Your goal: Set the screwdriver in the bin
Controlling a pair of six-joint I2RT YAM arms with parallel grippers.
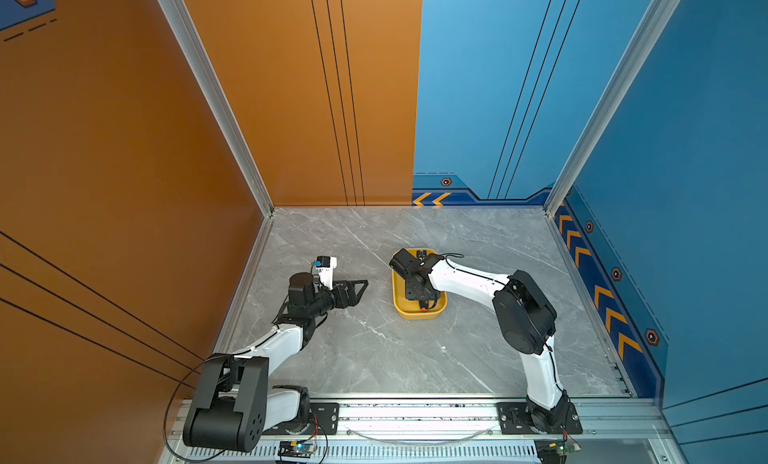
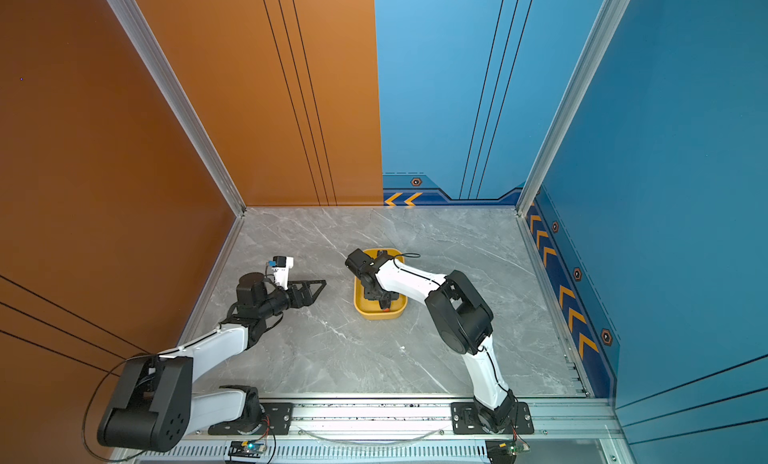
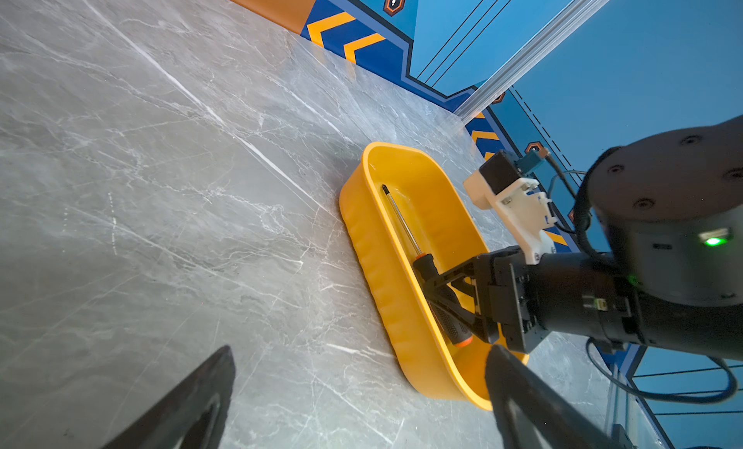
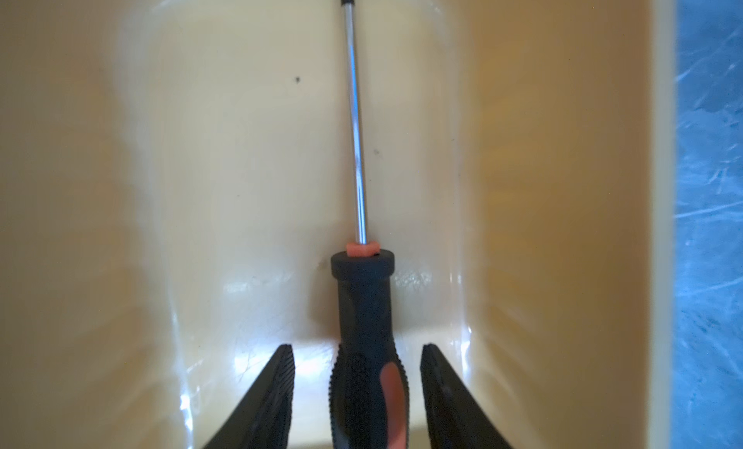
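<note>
The screwdriver (image 4: 364,298), black handle with orange accents and a thin metal shaft, lies lengthwise on the floor of the yellow bin (image 4: 542,185). My right gripper (image 4: 358,348) reaches down into the bin and is open: its jaws straddle the handle with a gap on each side. The left wrist view shows the screwdriver (image 3: 402,221) in the bin (image 3: 374,266) with the right gripper (image 3: 428,286) around its handle. In both top views the orange butt end (image 1: 423,309) (image 2: 385,309) peeks out under the right wrist. My left gripper (image 1: 361,289) (image 3: 362,348) is open and empty, left of the bin.
The bin (image 1: 415,315) (image 2: 376,314) sits near the middle of the grey marble table (image 1: 374,358). Orange and blue walls enclose the table on three sides. An aluminium rail (image 1: 415,412) with both arm bases runs along the front edge.
</note>
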